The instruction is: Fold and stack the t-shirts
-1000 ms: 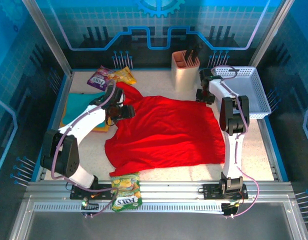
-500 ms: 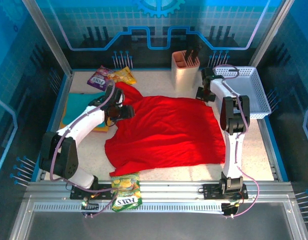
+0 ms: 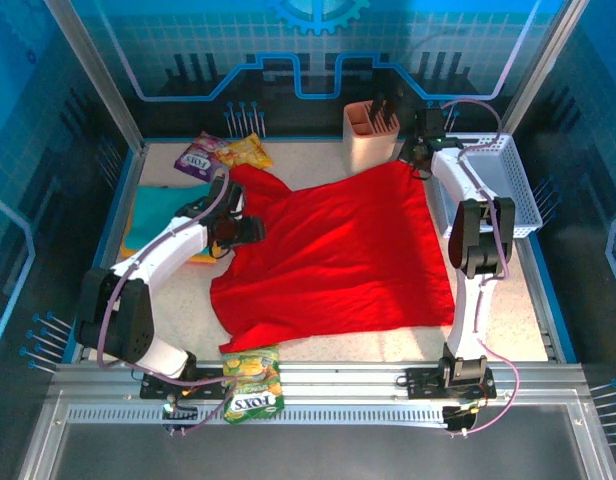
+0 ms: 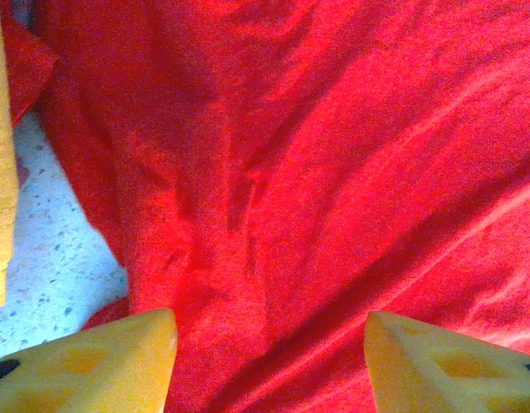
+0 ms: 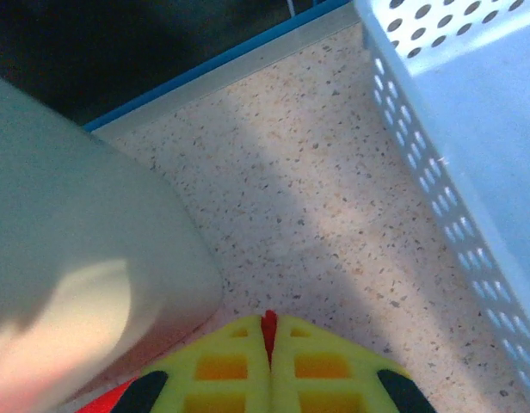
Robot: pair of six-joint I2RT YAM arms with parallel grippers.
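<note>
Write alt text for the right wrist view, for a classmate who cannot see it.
The yellow right hand, shut, pinches a sliver of red shirt above a speckled table. A beige tub stands to the left and a pale blue perforated basket to the right.

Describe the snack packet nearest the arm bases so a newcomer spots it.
Start at the metal rail along the table's near edge, then go just right of the left arm's base. The green-and-yellow packet lies there across the rail, below the red t-shirt's hem. The other two packets sit together at the far left corner.
</note>
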